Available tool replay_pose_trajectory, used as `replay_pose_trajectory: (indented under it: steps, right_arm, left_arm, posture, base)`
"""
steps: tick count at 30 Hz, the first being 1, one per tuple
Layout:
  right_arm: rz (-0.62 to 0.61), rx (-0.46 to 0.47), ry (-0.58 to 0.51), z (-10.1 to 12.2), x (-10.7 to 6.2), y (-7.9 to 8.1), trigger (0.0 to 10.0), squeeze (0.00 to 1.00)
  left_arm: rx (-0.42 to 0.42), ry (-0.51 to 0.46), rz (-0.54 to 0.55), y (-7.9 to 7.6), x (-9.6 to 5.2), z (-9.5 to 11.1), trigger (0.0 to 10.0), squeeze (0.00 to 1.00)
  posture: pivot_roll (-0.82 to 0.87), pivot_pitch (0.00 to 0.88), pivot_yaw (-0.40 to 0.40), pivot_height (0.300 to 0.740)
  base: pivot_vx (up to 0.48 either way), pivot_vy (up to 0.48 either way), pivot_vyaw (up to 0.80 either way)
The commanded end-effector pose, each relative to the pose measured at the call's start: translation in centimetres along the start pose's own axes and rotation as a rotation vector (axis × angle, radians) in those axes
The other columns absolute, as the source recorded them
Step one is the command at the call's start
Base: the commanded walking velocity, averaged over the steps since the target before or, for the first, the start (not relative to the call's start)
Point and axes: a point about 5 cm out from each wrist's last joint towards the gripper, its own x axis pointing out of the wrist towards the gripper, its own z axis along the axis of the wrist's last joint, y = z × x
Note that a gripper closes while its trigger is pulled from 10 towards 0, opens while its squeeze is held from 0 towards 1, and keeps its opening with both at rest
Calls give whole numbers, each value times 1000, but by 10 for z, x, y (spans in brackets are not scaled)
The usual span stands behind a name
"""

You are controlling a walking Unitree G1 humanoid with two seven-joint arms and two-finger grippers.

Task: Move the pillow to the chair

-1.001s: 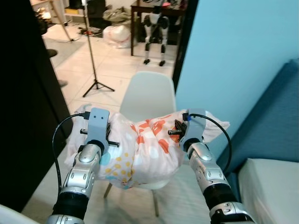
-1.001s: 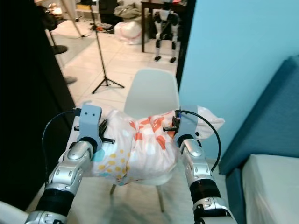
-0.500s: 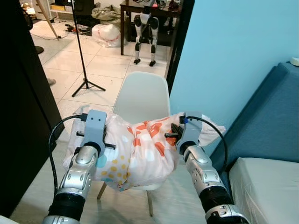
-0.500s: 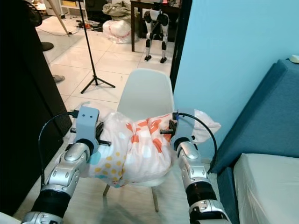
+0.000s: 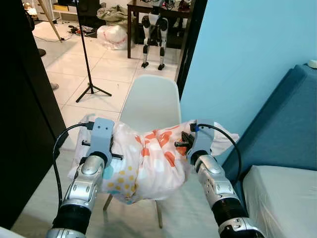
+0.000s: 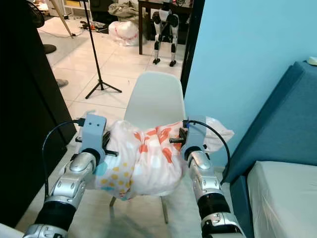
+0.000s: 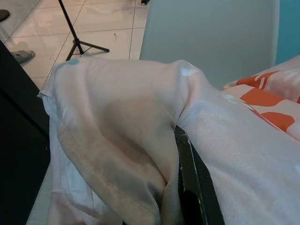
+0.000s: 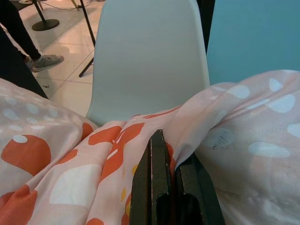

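Soft pale pillow with orange, yellow and blue spots point(image 5: 146, 161) hangs between both arms, over the seat of the white moulded plastic chair point(image 5: 151, 101). Left gripper point(image 7: 180, 164) pinches a fold at its left end; right gripper point(image 8: 166, 176), fingers pressed together, pinches fabric at its right end. Since half a second ago little has shifted; the pillow sags slightly lower. Judgement: lowering still under way, both grippers keep holding next.
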Motion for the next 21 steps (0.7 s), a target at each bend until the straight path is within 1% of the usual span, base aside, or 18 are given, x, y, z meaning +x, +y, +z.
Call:
replay_pose_trajectory:
  steps: [1,7,15,21]
  right_arm:
    - [41,-2,-38,12,4,8,10000,0]
    - [47,-14,-18,8,4,8,10000,0]
    - [58,-22,-6,5,3,13,10000,0]
    - [59,-20,-1,3,2,13,10000,0]
  left_arm:
    - [24,-37,-27,-5,2,7,10000,0]
    - [26,-34,-26,-5,0,5,10000,0]
    - [40,-36,-28,-4,-1,4,10000,0]
    - [55,-40,-32,-4,-3,3,10000,0]
  posture:
    - [50,0,-76,645]
    - [54,0,-78,625]
    - [62,0,-73,625]
    - [66,0,-67,625]
  base:
    - [0,0,0]
    - [0,0,0]
    - [0,0,0]
    - [0,0,0]
